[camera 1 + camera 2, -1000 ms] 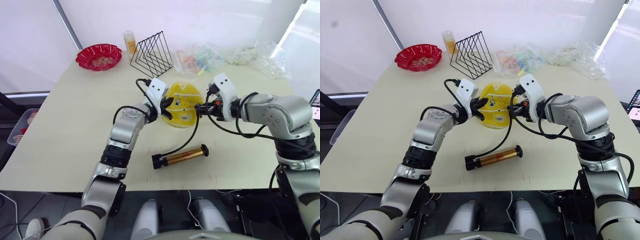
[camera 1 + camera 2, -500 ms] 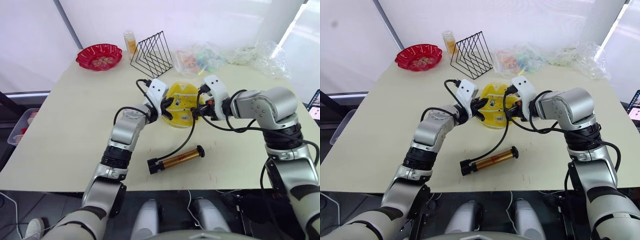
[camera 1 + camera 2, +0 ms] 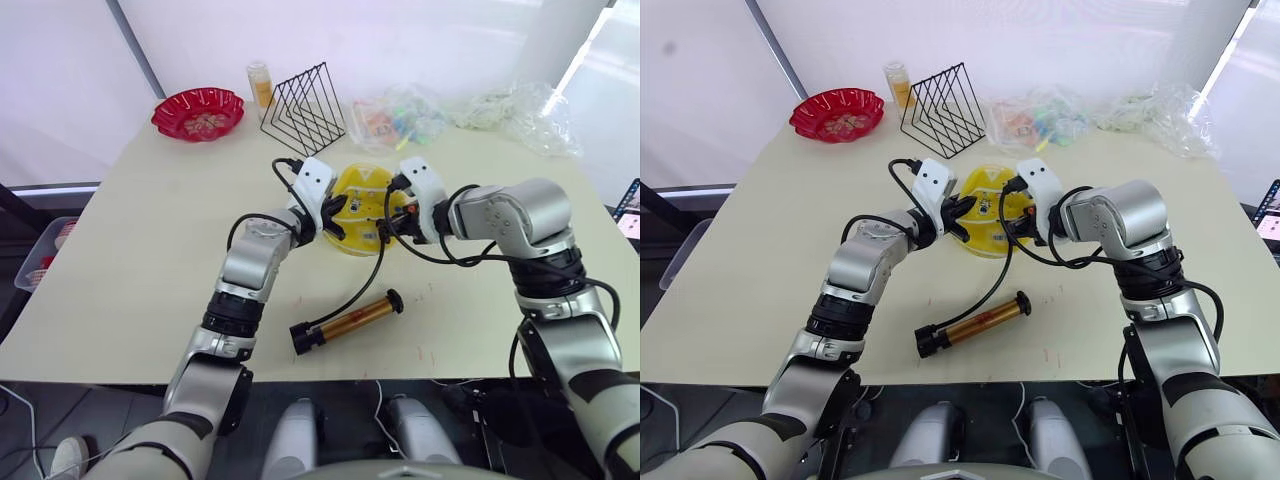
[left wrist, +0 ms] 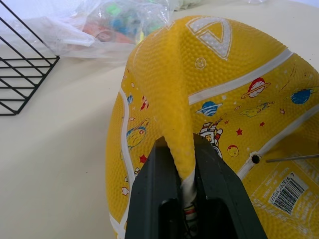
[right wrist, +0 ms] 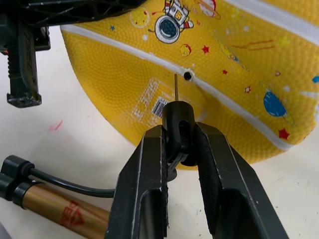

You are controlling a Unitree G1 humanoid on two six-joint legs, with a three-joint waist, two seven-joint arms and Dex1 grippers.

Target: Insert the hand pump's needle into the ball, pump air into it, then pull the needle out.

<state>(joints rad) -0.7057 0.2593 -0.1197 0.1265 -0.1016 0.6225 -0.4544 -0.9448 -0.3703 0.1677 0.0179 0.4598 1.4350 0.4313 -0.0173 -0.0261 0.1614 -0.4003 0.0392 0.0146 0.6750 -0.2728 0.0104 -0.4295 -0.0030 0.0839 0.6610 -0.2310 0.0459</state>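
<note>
The left pincer is pressed together on a raised fold of the ball, pinching the yellow rubber between its two black fingers. The ball is slack and partly collapsed, resting on the tabletop a little toward the far edge from its middle.

The right pincer is clamped on the needle by its black angled connector, gripped between the fingertips. The thin metal pin points at the small dark valve hole on the ball's white seam; its tip lies just beside the hole, and whether it touches the rubber cannot be told. In the left wrist view the pin also shows close to that hole.

The hand pump lies flat near the tabletop's near edge, apart from the ball, its black hose curving up to the right pincer.

Toward the far edge stand a black wire rack and a small bottle, with a red scalloped bowl near the far left corner and crumpled clear plastic bags along the far right side. The tabletop's left side and near right area are bare, leaving open room around both arms.
</note>
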